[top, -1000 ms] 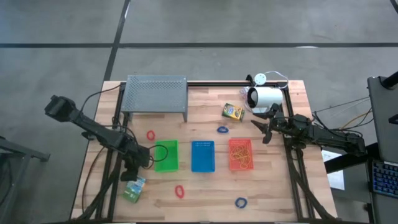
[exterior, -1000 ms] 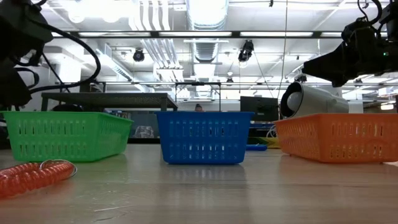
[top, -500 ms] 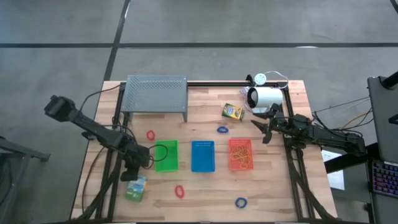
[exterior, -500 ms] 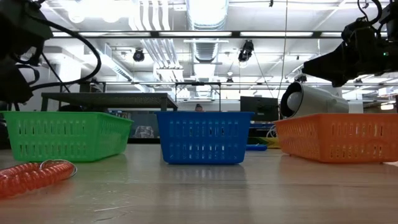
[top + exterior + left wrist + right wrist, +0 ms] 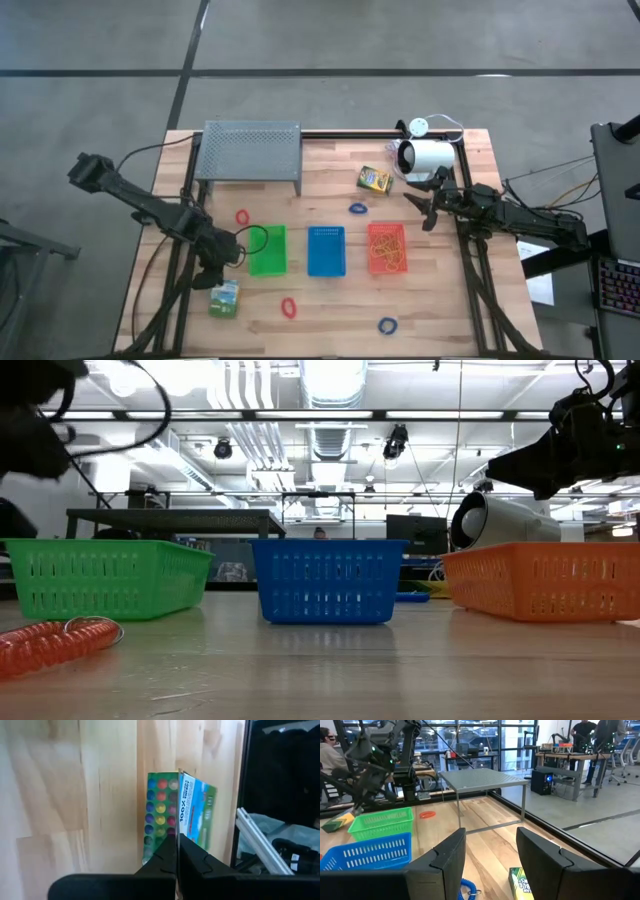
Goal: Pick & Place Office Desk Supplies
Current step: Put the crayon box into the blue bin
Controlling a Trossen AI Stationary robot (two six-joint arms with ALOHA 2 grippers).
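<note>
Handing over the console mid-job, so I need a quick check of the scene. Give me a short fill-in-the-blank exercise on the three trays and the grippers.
1. The left gripper, fingers shut, is above the crayon box near the table's ____ edge.
2. The middle tray is ____ in colour.
3. The rubber bands lie in the ____ tray.
4. The right gripper, beside the white device, has its fingers ____.

Missing words: left; blue; orange; open

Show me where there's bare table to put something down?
Bare wood lies between the blue plastic basket and the grey perforated metal rack, and along the near edge between the red elastic loop and blue elastic loop. It is crowded around the white cylindrical device.
</note>
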